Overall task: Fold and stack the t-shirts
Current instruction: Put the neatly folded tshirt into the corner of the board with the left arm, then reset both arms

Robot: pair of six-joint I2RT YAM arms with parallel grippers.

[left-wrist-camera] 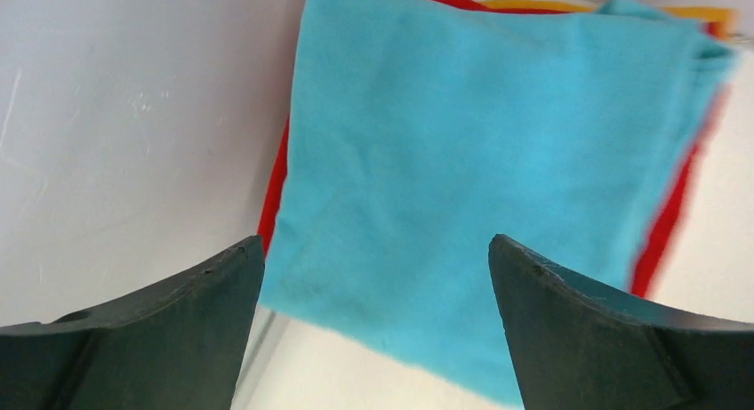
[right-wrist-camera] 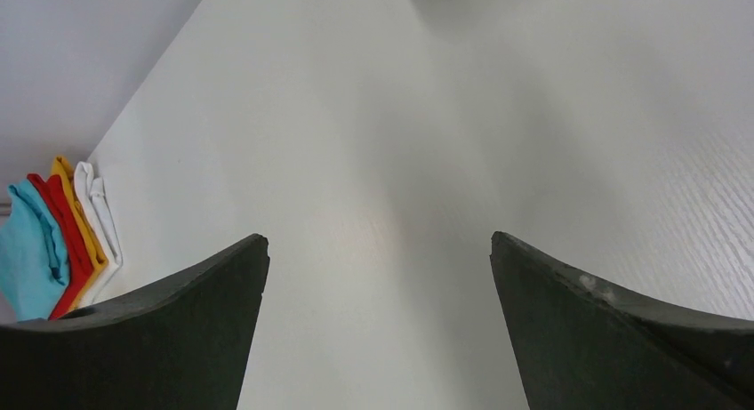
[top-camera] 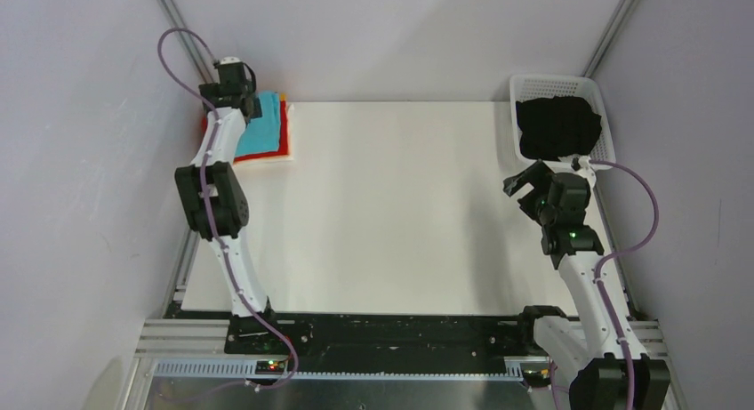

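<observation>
Top external view, working outward from the bases: I am holding my right gripper (top-camera: 525, 180) well above the right side of the table (top-camera: 400, 232), its jaws standing apart and gripping nothing. The right wrist view is showing only bare tabletop between the fingers. Just beyond this gripper, the black shirt (top-camera: 558, 125) is lying crumpled in the basket (top-camera: 556, 81) at the far-right corner, with no long axis to be read. By my judgement this is the shirt left to fold. The right arm is much the nearer one, so the reach is running forward and slightly right. The basket walls and the side wall are hemming in that approach. The middle of the table is offering open room for spreading.

At the far-left corner, my left gripper (left-wrist-camera: 373, 250) is hovering over the stack, jaws apart and empty. The turquoise shirt (left-wrist-camera: 498, 161) is lying folded on top, with red (left-wrist-camera: 274, 192), orange (right-wrist-camera: 76, 214) and white (right-wrist-camera: 98, 214) shirts beneath.
</observation>
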